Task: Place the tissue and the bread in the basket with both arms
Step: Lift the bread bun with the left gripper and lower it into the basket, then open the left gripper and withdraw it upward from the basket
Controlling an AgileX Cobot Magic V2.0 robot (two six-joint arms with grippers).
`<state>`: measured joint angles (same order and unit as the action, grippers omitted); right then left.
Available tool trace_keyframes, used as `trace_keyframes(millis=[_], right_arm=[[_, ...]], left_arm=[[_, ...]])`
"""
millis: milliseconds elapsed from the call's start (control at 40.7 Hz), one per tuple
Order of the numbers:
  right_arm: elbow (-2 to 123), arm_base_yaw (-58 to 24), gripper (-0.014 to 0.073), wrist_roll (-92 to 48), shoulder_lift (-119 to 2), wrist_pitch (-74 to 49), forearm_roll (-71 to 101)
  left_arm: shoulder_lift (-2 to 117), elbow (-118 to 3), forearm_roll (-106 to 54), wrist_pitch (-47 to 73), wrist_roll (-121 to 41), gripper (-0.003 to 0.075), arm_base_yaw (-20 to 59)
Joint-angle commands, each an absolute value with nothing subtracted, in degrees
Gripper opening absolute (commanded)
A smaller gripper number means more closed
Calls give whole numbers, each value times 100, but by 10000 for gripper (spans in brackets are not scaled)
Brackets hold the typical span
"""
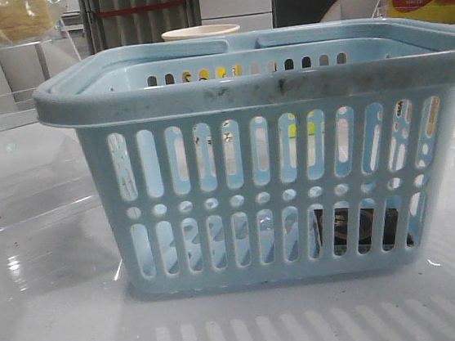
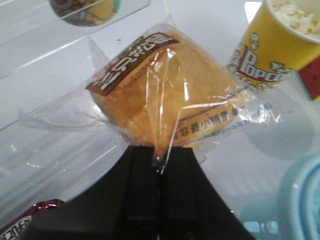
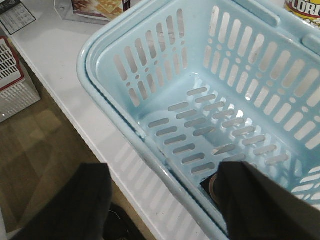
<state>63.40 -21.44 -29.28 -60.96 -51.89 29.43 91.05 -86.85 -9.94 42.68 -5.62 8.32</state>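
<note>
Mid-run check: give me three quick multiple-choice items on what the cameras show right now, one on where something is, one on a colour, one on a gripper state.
1. Where is the bread?
A. Lying on the basket floor
B. Hanging by its wrapper from the left gripper, outside the basket
C. Inside the popcorn cup

2. What colour is the basket?
A. Light blue
B. Red
C. Black

3. How does the right gripper stand?
A. Shut on the bread
B. Shut on the basket rim
C. Open, holding nothing

Answers:
1 B: the left wrist view shows the fingers pinched on the clear wrap, loaf above the table beside the popcorn cup.
2 A: every view shows pale blue plastic.
3 C: its fingers stand wide apart above the basket rim.
</note>
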Motion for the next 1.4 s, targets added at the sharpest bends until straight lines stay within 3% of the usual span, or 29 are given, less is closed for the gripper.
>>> trace_keyframes(millis=[0, 270, 442, 712, 909, 982, 1375], right_arm=[[6490, -2147, 550, -2980, -5996, -4937, 3130], [6490, -2147, 550, -2980, -5996, -4937, 3130], [6490, -2147, 550, -2980, -5996, -4937, 3130], [6490, -2147, 550, -2980, -5996, -4937, 3130], [6490, -2147, 550, -2980, -5996, -4937, 3130], [6490, -2147, 550, -2980, -5996, -4937, 3130], [6490, -2147, 550, -2980, -5996, -4937, 3130]], left_arm=[[8580, -8813, -1132, 4024, -912, 93, 1264], [8241, -8083, -1132, 3827, -1503, 93, 2853], [8416, -7495, -1047, 3041, -1622, 93, 3569], [8926, -7407, -1018, 2804, -1622, 124, 3673], [8851, -7419, -1018, 2684, -1622, 340, 3673], [8754, -7474, -1018, 2737, -1622, 379, 3673], [6880, -7351, -1039, 3643, -1622, 360, 3696]])
